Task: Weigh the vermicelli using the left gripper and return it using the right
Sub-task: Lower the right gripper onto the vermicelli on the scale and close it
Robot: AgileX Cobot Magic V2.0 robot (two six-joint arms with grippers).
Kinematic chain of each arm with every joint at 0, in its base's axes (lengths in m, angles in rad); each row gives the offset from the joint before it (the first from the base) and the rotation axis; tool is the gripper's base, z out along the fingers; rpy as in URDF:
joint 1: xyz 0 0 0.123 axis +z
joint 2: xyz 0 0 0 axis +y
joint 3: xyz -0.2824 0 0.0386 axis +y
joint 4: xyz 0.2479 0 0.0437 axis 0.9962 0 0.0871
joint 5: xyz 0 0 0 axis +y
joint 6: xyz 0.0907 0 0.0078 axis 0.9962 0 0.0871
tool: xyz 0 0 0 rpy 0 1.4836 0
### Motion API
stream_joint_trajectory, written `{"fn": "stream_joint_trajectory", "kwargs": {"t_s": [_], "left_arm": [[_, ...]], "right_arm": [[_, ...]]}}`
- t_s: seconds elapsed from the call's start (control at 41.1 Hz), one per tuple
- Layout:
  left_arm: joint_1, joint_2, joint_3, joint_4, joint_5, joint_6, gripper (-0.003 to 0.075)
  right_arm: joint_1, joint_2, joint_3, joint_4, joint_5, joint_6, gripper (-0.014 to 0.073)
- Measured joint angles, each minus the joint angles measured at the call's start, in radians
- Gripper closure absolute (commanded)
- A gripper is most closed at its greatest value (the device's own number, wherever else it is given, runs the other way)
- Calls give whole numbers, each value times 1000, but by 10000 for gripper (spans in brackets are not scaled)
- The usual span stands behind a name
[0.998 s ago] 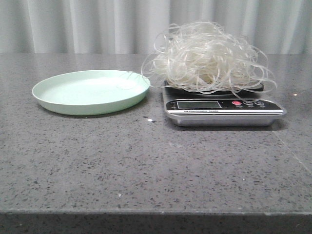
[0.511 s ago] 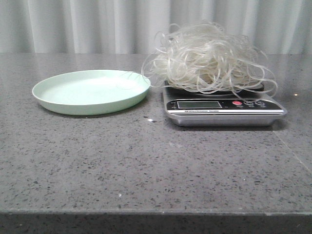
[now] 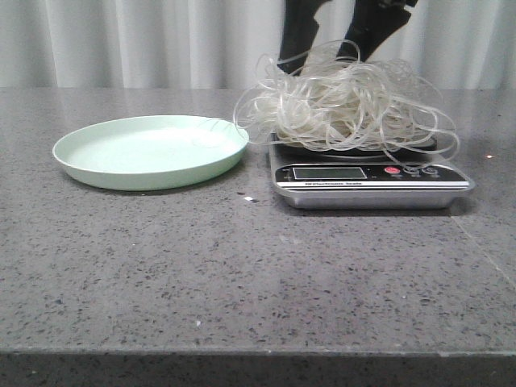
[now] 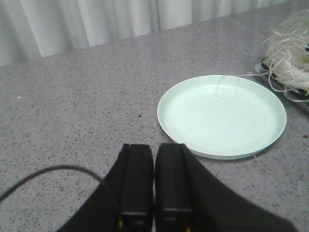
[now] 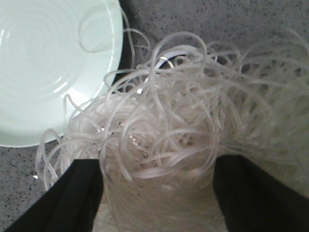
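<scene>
The vermicelli (image 3: 347,105) is a loose whitish tangle heaped on the kitchen scale (image 3: 371,184), with loops trailing over its sides and one stray loop reaching the green plate (image 3: 149,151). My right gripper (image 3: 324,53) hangs open at the top of the heap. In the right wrist view its two black fingers (image 5: 79,193) straddle the vermicelli (image 5: 183,106), with strands filling the gap between them. My left gripper (image 4: 154,151) is shut on nothing, low over bare counter beside the empty plate (image 4: 222,116). It does not show in the front view.
The plate and scale sit side by side on a speckled grey counter (image 3: 242,274). A pale curtain (image 3: 161,40) hangs behind the counter. A small white fleck (image 3: 250,198) lies in front of the gap between plate and scale.
My right gripper has come down into the front view from above and now sits at the top of the vermicelli. The tangle's top loops have shifted slightly. Plate and scale have not moved.
</scene>
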Motion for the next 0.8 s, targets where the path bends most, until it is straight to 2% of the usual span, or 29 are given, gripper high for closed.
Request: {"fn": "stream_joint_trajectory", "kwargs": {"t_s": [0.365, 0.438, 0.487, 0.633, 0.681, 0.803], "left_arm": [[0, 0, 0, 20, 0, 0, 584], [0, 0, 0, 21, 0, 0, 584], [0, 0, 0, 22, 0, 0, 584], [0, 0, 0, 23, 0, 0, 584], [0, 0, 0, 24, 0, 0, 584], [0, 0, 0, 26, 0, 0, 584]], "right_arm": [[1, 54, -14, -35, 27, -6, 23], [1, 58, -17, -35, 27, -6, 76], [1, 60, -18, -37, 27, -6, 146], [1, 66, -27, -48, 27, -6, 461], [1, 68, -36, -48, 30, -6, 430], [1, 72, -50, -48, 38, -6, 438]]}}
